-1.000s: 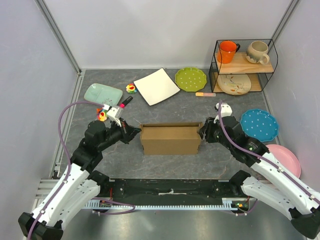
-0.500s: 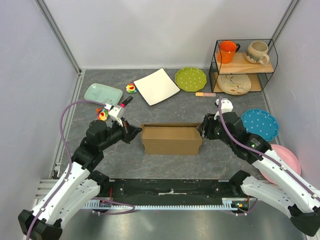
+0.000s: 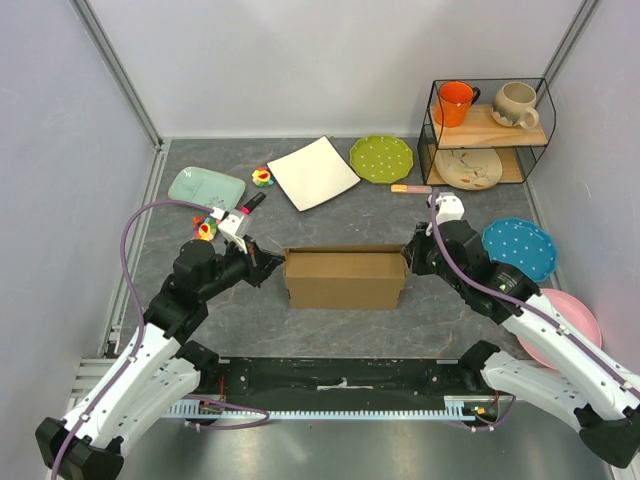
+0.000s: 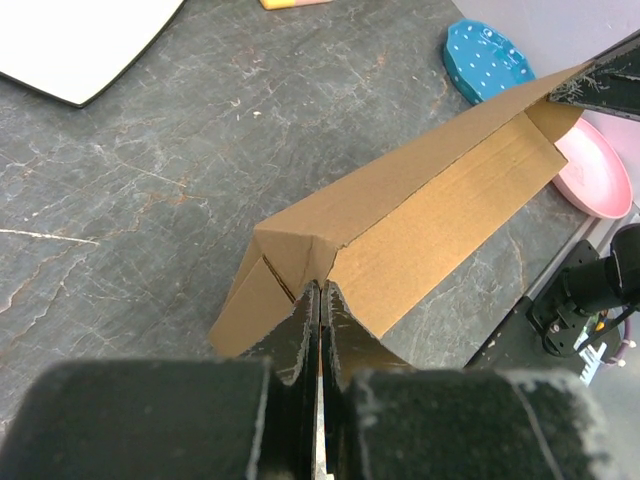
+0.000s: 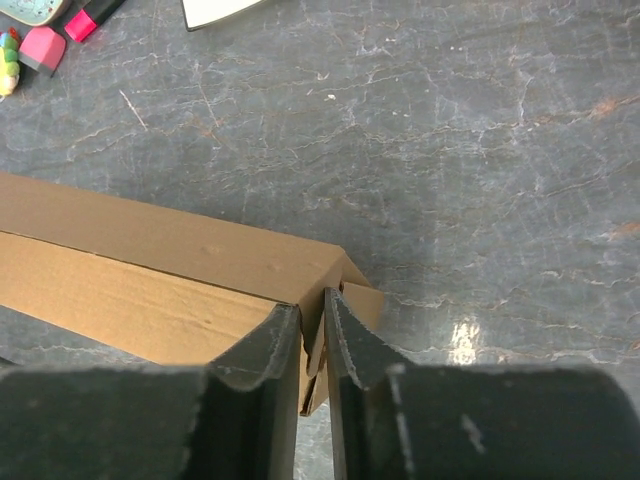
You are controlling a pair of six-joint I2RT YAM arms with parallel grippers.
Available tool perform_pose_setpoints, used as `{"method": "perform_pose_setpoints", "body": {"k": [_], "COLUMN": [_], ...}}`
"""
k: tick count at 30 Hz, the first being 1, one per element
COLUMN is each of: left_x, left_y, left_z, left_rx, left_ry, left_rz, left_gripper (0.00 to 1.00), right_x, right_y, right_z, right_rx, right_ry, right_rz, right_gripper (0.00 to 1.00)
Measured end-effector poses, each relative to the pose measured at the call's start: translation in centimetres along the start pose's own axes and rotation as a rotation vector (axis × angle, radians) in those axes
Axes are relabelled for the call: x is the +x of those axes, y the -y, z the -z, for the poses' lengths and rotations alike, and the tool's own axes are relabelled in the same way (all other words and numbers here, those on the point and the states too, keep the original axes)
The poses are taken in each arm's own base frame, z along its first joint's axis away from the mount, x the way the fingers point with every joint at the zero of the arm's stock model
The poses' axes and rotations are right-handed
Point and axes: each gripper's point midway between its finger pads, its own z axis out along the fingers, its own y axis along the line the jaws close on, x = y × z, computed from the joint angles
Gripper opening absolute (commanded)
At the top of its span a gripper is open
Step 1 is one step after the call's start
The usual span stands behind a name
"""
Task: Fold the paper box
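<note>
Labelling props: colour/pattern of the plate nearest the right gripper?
The plate is blue with small white dots; the top external view shows it best.

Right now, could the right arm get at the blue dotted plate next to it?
Probably yes, once freed. The blue dotted plate lies uncovered just beside that arm, nothing between them. But the right gripper is pinched on the end flap of the paper box and would have to let go first.
</note>
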Motion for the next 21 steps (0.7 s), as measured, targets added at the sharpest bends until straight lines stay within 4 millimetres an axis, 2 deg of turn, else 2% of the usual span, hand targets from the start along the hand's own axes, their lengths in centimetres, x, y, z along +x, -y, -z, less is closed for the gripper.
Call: {"method": "perform_pose_setpoints", "body": {"k": [5, 7, 11, 15, 21], "left_x": [0.1, 0.1, 0.1, 0.1, 1.3], "left_y": [0.2, 0.3, 0.3, 0.3, -0.2], "left_z": [0.0, 0.0, -0.1, -0.1, -0.4], "left_rx": [0.007, 0.010, 0.013, 0.013, -0.004], "left_ry": [-0.003, -0.005, -0.003, -0.003, -0.053], "left_rz": [-0.004, -0.004, -0.006, -0.006, 0.012], "left_gripper": [0.02, 0.02, 0.05, 0.17, 0.24], "right_x": [0.1, 0.1, 0.4, 0.8, 1.1], "right_y": [0.2, 0.3, 0.3, 0.3, 0.3], "right_z": [0.3, 0.4, 0.4, 0.1, -0.2], "right_rx": [-0.003, -0.005, -0.022, -0.039, -0.058], "right_ry": [0.011, 0.023, 0.059, 0.089, 0.136], "right_rz": [0.003, -0.001, -0.032, -0.093, -0.222], "right_gripper": [0.03, 0.01, 0.00, 0.00, 0.00]}}
